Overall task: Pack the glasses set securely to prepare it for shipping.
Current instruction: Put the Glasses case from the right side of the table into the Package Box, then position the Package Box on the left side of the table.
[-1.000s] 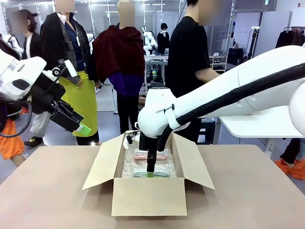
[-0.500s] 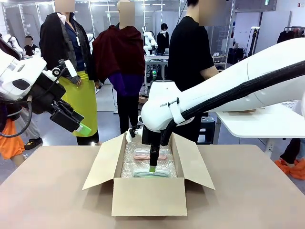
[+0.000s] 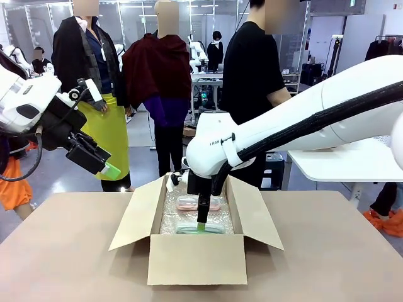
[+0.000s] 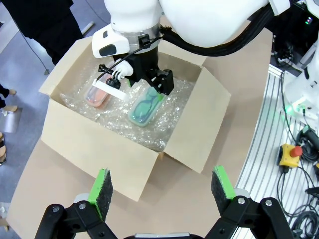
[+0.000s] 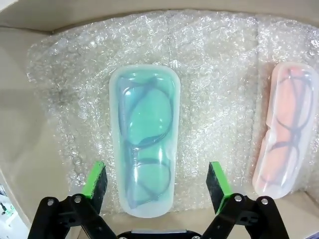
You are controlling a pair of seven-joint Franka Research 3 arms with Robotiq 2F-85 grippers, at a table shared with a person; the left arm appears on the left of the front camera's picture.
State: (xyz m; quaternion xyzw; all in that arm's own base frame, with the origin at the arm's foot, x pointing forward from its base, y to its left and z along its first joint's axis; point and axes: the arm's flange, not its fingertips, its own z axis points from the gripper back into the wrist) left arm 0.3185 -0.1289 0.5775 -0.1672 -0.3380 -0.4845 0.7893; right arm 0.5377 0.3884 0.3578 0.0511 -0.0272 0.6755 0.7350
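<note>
An open cardboard box (image 3: 195,259) lined with bubble wrap (image 5: 214,89) stands mid-table. The teal-green glasses case (image 5: 145,134) and the pink glasses case (image 5: 284,134) lie flat on the wrap, side by side and apart. My right gripper (image 5: 155,180) hangs open just above the teal case (image 3: 189,230), its pads either side of it and holding nothing. In the front view the right gripper (image 3: 201,224) reaches down into the box, with the pink case (image 3: 187,202) behind it. My left gripper (image 4: 162,184) is open and empty, held high over the table to the box's left (image 3: 104,165).
The box flaps (image 3: 133,214) stand out to both sides. A person in black (image 3: 252,75) stands beyond the far edge of the table. A white table (image 3: 340,160) is at the right rear. Bare tabletop (image 3: 63,251) lies around the box.
My right gripper has risen slightly inside the box above the teal case. The left arm and both cases have stayed where they were.
</note>
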